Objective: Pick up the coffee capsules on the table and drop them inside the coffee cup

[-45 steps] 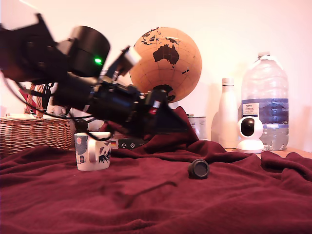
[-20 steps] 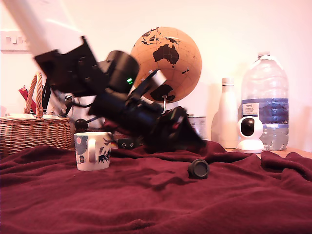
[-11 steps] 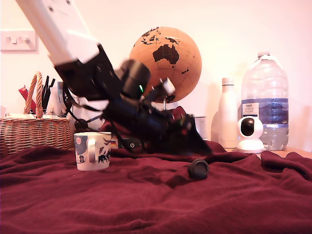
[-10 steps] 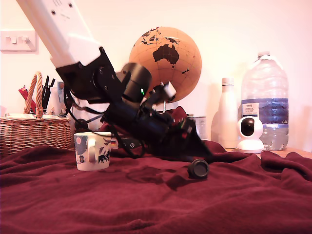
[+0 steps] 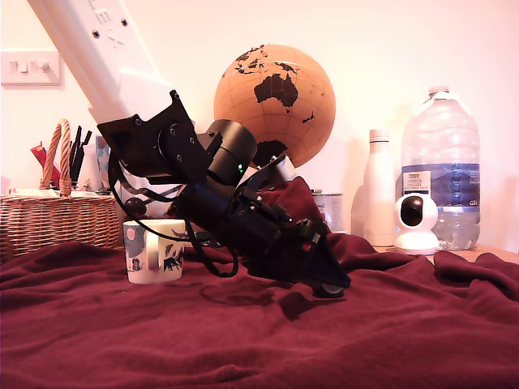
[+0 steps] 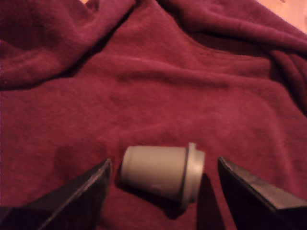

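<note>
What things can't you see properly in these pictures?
- The capsule: the exterior view shows almost none of it, because the gripper covers it. The wrist view washes its colour out to grey.
- Inside of the coffee cup: the exterior view is too low to see in.
- The cup is absent from the wrist view.
- The fingers: the wrist view's edge cuts them off.
</note>
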### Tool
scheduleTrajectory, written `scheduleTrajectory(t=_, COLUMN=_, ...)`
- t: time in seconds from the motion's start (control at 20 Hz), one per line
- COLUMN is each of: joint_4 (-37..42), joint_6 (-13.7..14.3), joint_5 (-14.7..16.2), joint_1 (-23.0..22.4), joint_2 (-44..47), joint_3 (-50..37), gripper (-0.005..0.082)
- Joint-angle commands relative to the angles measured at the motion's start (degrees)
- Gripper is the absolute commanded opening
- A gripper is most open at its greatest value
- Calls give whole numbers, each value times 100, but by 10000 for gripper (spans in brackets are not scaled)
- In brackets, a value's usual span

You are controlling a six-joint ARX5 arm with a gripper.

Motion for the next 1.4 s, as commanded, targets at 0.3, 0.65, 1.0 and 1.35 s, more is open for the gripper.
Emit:
scheduleTrajectory(t=0.3, joint_4=127, joint_6=170, joint_5=-52, joint_1=-46, joint_2=181, joint_3=22, gripper=618)
scheduleTrajectory(t=0.65, joint_4=109, joint_6=175, joint_5=-48, joint_1=-46, joint_2=181, joint_3=22, gripper=283)
scheduleTrajectory(t=1.0, joint_4=83, joint_6=175, joint_5=-48, joint_1=-39, joint_2=164, joint_3=22, gripper=283)
scheduleTrajectory(t=1.35, joint_4=-330, joint_6=166, joint_5=-50, joint_1=-28, joint_2=-107, joint_3=24, gripper=283)
